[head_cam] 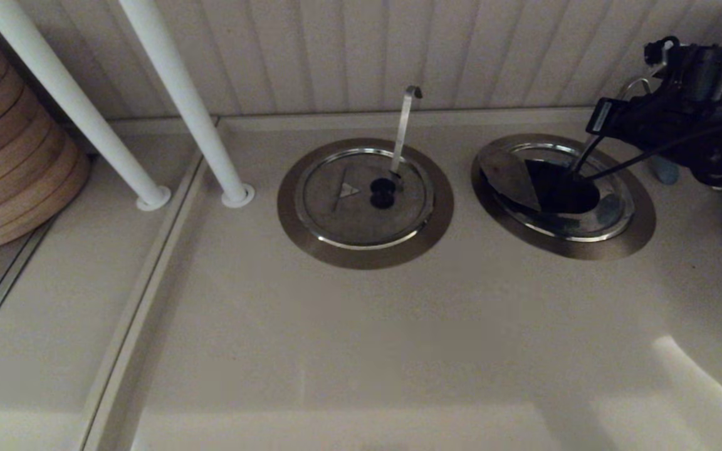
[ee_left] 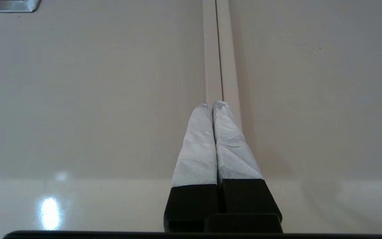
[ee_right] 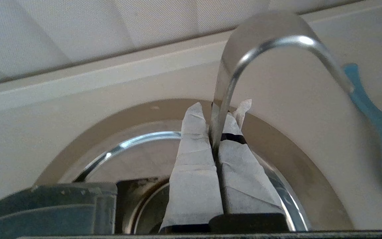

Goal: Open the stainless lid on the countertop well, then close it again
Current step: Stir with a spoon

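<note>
The right gripper [ee_right: 216,111] is at the far right of the bench [head_cam: 398,351], over the right-hand countertop well [head_cam: 640,233]. Its fingers are closed narrowly on a thin metal handle [ee_right: 244,56] that rises out of the well and curves over into a hook at the top. The stainless lid [head_cam: 510,175] is open. Its steel surface shows on the left side of the well, beside a dark wedge-shaped gap [head_cam: 565,193] inside the wide brushed collar.

The other round lid [head_cam: 348,216] sits flat and closed in the neighbouring well to the left, with a black knob [head_cam: 381,193] and its own upright handle [head_cam: 403,128].

The left gripper [ee_left: 212,105] hangs over a bare part of the bench, above a seam [ee_left: 217,49], with its fingers pressed together and holding nothing.
</note>
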